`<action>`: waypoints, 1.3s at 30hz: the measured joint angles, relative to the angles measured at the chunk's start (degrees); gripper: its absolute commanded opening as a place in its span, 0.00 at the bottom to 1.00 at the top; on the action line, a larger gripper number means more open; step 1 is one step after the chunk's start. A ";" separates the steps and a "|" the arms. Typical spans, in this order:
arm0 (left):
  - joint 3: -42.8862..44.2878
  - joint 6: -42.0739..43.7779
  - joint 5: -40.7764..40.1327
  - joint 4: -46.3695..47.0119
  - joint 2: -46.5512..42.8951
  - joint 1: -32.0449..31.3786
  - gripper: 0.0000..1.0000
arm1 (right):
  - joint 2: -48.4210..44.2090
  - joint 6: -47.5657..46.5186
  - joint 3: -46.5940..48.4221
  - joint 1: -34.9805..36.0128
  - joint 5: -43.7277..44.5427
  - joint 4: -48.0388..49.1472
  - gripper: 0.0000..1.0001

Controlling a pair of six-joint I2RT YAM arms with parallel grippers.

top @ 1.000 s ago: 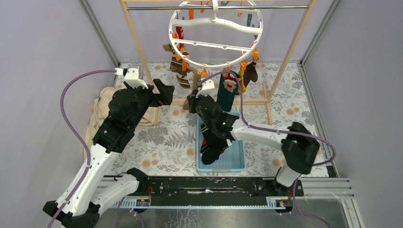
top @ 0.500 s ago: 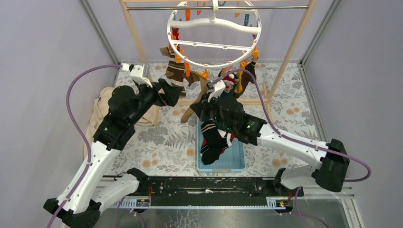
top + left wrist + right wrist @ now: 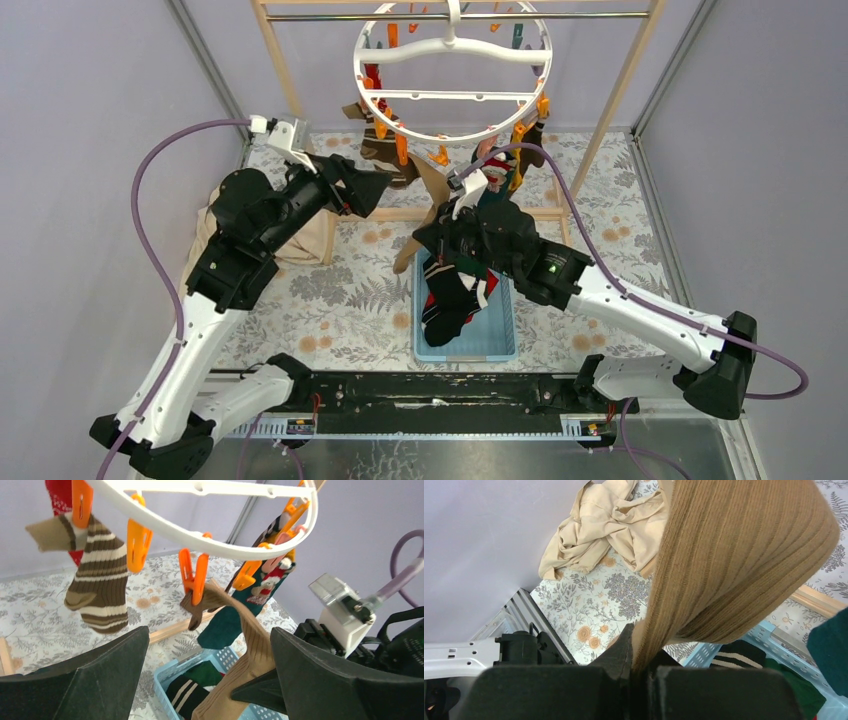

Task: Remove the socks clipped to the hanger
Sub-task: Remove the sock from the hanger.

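The round white hanger (image 3: 450,70) hangs from the rack bar with several socks on orange clips. A tan ribbed sock (image 3: 255,650) is still held at its top by an orange clip (image 3: 195,580) and stretches down to my right gripper (image 3: 428,240), which is shut on it over the basket. In the right wrist view the jaws (image 3: 641,672) pinch the tan sock (image 3: 734,555). My left gripper (image 3: 209,632) is open just below the ring, facing that clip, with nothing between its fingers. A brown striped sock (image 3: 100,585) and a dark green sock (image 3: 240,615) hang nearby.
A light blue basket (image 3: 465,355) on the floral table holds several removed socks. The wooden rack frame (image 3: 285,90) stands around the hanger, its base bar behind the basket. A beige cloth (image 3: 205,235) lies at the left.
My left gripper has risen and moved right toward the hanger's clips. My right arm has swung out to the right, still gripping the tan sock and drawing it taut. The hanger has swayed.
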 measured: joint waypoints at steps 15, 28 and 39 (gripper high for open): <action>3.87 -0.66 2.08 -2.51 1.95 0.00 0.99 | -1.46 1.03 0.83 -0.68 1.03 -6.75 0.00; -0.72 -3.45 2.91 -0.94 2.71 0.00 0.99 | -5.66 2.89 -0.96 -2.49 0.57 -7.80 0.00; -2.97 -8.41 6.71 9.55 7.26 0.00 0.99 | -5.90 3.26 -2.16 -2.86 -0.63 -8.44 0.00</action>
